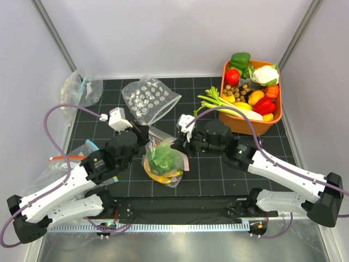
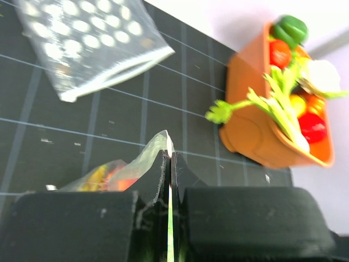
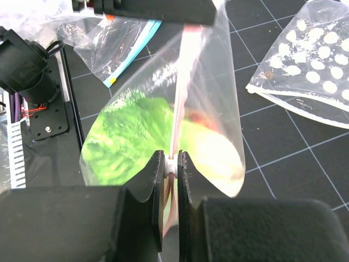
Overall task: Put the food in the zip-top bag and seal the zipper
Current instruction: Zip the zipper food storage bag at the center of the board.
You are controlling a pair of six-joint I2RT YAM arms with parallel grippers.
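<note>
A clear zip-top bag (image 1: 163,162) hangs between my two grippers at mid-table. Inside it are the green lettuce (image 1: 162,157), the yellow banana bunch (image 1: 167,176) and a red fruit (image 3: 203,117). My right gripper (image 3: 172,161) is shut on the pale pink zipper strip (image 3: 182,93), which runs up to the left gripper's fingers (image 3: 158,8). My left gripper (image 2: 169,155) is shut on the bag's top edge (image 2: 146,158). In the top view the left gripper (image 1: 146,136) is at the bag's upper left and the right gripper (image 1: 178,143) at its upper right.
A flat polka-dotted bag (image 1: 150,98) lies behind the held bag. An orange bin (image 1: 272,117) at the back right holds celery (image 1: 218,101), cauliflower and other toy produce. Plain clear bags lie at the left (image 1: 82,90), one with a blue zip (image 3: 128,52).
</note>
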